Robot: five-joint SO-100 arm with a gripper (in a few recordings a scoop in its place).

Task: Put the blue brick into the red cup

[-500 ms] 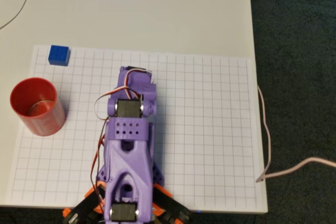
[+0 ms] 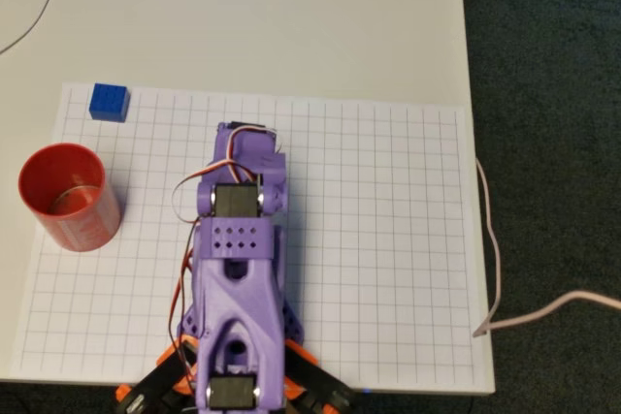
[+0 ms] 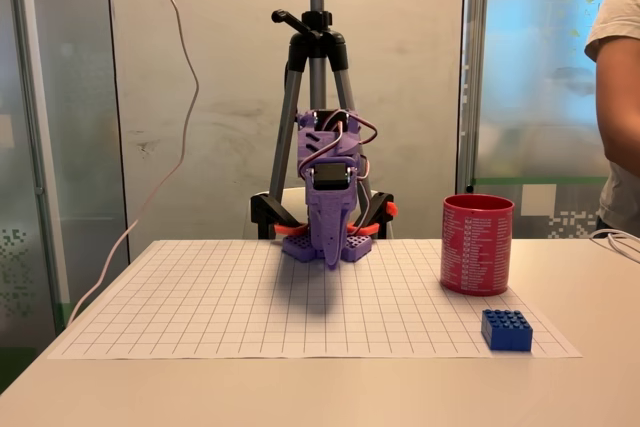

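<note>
The blue brick lies at the far left corner of the grid mat in the overhead view; in the fixed view the blue brick is at the front right. The red cup stands upright and empty on the mat's left edge, a few squares from the brick, and the fixed view shows the red cup just behind the brick. My gripper slants down above the mat's middle, its fingers together in a narrow tip, holding nothing. It is well away from both brick and cup. The purple arm is folded over its base.
The white grid mat covers most of the table. A tripod stands behind the arm. A person's arm is at the right edge. A cable runs along the table's right edge, beyond which the table drops to dark floor.
In the overhead view the wrist has shifted very slightly to the left. Brick and cup have not moved.
</note>
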